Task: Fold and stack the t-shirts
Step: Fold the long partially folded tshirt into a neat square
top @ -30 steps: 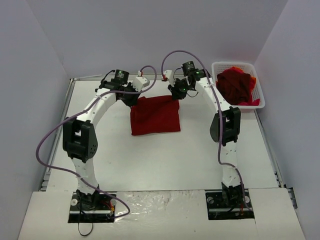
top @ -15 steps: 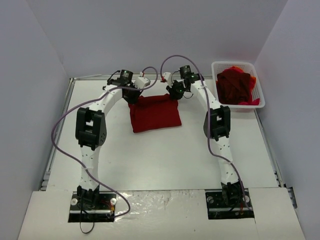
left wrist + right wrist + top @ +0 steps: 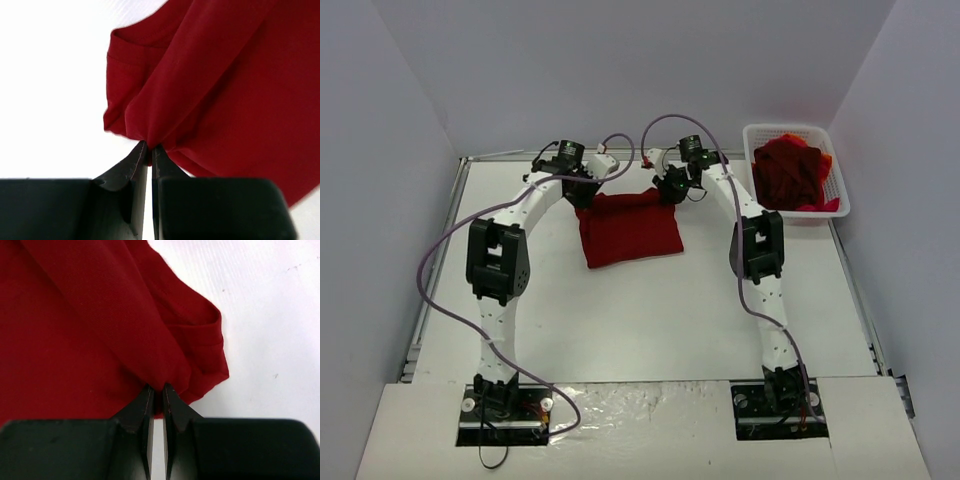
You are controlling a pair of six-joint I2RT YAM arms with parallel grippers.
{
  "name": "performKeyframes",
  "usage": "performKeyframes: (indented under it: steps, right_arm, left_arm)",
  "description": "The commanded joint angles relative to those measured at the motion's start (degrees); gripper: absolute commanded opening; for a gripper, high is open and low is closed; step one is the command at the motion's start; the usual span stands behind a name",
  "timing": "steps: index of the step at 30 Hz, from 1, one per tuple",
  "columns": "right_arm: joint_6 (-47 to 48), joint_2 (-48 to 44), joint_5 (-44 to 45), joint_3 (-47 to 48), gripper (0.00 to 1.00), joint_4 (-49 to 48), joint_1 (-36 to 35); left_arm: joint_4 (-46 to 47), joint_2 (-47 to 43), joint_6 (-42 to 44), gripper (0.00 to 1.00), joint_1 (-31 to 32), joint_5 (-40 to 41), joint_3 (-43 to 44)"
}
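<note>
A dark red t-shirt (image 3: 628,229) lies folded into a rough square at the far middle of the table. My left gripper (image 3: 583,195) is shut on its far left corner, and the cloth (image 3: 210,85) bunches into the pinch between the fingertips (image 3: 150,148). My right gripper (image 3: 669,192) is shut on the far right corner, where folds of the shirt (image 3: 100,325) gather into its closed tips (image 3: 157,388). More t-shirts (image 3: 790,170), dark red with some brighter red-orange, are heaped in the basket.
A white mesh basket (image 3: 832,150) stands at the far right corner by the right wall. Walls close in on the left, back and right. The table's raised left rim (image 3: 445,240) runs along the left side.
Both grippers have stayed in nearly the same place with the shirt's far corners, and the folded shirt has hardly moved. The arms are stretched out about as far as before.
</note>
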State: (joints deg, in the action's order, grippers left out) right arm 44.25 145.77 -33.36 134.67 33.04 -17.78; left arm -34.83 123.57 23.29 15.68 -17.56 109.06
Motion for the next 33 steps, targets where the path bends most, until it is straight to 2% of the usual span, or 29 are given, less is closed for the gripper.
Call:
performKeyframes:
  steps: [1,9,15,23,28,33]
  right_arm:
    - [0.66,-11.10,2.16,-4.83,0.00,0.54,0.03]
    - [0.40,-25.61,2.34,-20.22,0.00,0.27,-0.94]
    - [0.66,-40.27,2.60,-33.58,0.00,0.45,-2.70]
    - [0.22,-54.79,1.29,-48.35,0.00,0.63,-3.75]
    - [0.40,-61.13,0.41,-53.46,0.00,0.80,-3.84]
    - [2.06,-57.90,0.85,-52.06,0.00,0.71,-3.23]
  left_arm:
    - [0.02,-10.44,-0.44,0.02,0.14,2.18,-2.52]
    - [-3.66,-22.04,-0.09,0.02,1.98,-0.63,-10.17]
    - [-5.95,-30.66,1.41,0.02,4.97,-2.12,-19.22]
    - [-8.59,-39.89,2.55,0.02,8.75,-6.69,-30.20]
    - [-10.61,-42.80,2.90,0.02,9.37,-8.28,-29.43]
    - [-12.45,-41.05,3.34,0.03,9.19,-8.80,-25.14]
